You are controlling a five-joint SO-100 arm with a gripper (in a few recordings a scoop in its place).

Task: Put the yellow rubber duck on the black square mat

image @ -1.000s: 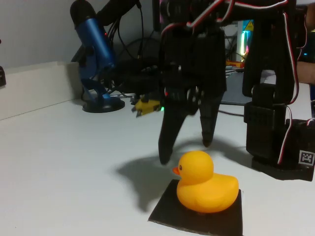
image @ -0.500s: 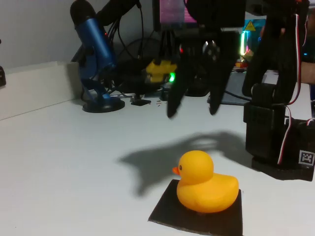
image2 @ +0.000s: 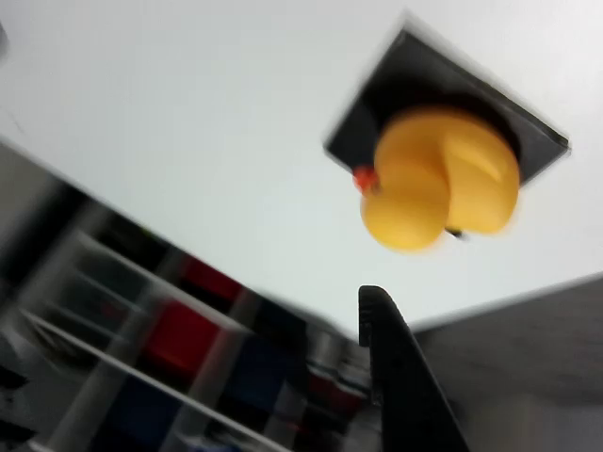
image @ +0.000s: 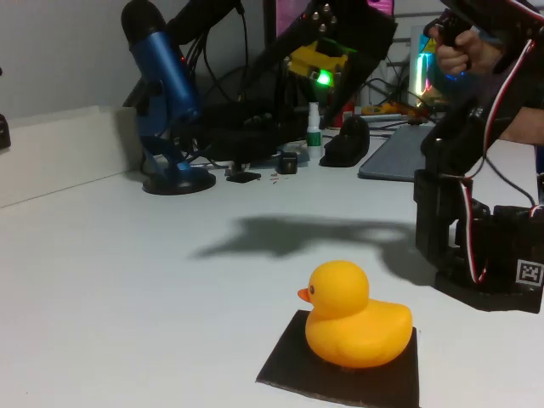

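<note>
Yellow rubber duck (image: 353, 314) sits on the black square mat (image: 340, 380), released.

A second ago the open gripper stood just behind the duck, toward 12 o'clock; it has since lifted up and away, leaving only its shadow on the white table (image: 127, 280). In the wrist view one dark finger (image2: 400, 377) shows at 6 o'clock below the duck; whether the fingers are apart or together cannot be told. The placement looks complete.
</note>
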